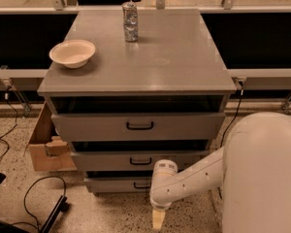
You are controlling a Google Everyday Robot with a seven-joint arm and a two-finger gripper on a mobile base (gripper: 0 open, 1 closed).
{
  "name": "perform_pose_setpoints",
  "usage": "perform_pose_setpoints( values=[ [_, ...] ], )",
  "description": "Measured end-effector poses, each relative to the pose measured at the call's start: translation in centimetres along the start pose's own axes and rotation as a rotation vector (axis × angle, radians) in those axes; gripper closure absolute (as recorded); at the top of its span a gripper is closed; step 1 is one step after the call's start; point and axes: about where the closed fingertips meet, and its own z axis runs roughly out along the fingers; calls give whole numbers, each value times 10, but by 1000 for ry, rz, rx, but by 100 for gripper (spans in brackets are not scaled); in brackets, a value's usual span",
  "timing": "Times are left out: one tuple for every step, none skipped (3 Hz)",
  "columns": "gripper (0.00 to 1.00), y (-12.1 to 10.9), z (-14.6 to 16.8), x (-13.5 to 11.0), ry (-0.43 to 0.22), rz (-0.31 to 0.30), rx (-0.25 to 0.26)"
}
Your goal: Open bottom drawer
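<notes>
White robot body and arm [262, 174] fill the near right; the arm reaches left across the cabinet's foot. The grey three-drawer cabinet [174, 57] stands centre, and its top surface carries a cream bowl [72, 53] at left and a crushed can [130, 22] at the far edge. An open cardboard box [41, 149] sits on the floor left of the cabinet, with black cable [34, 198] nearer.

Drawers, top down: tall top drawer [184, 126], middle drawer [102, 160], then the bottom drawer [111, 183], lowest, just above the floor, looking not yet pulled out. Its small black loop handle [139, 185] sits at the front's centre, with the right end hidden behind the arm's wrist.

The gripper [158, 220] hangs pointing at the floor, nearer than the drawer front, below and slightly right of the handle, not touching it. Cannot tell whether it is open or closed.

Step in hand, as I judge it, is the approach to the handle. To do it well:
- Raise and turn the gripper toward the drawer front.
- Line up on the loop from the near side and hook or pinch it squarely.
- Pull straight toward the near side, level, without catching the middle drawer's handle above.
</notes>
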Motion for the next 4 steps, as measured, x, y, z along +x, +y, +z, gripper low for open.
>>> perform_pose_setpoints(
  values=[
    [0, -10, 38, 2, 22, 9, 12],
    [0, -34, 97, 10, 45, 20, 55],
    [0, -56, 127, 17, 44, 24, 86],
    [0, -83, 147, 20, 45, 17, 120]
  ],
)
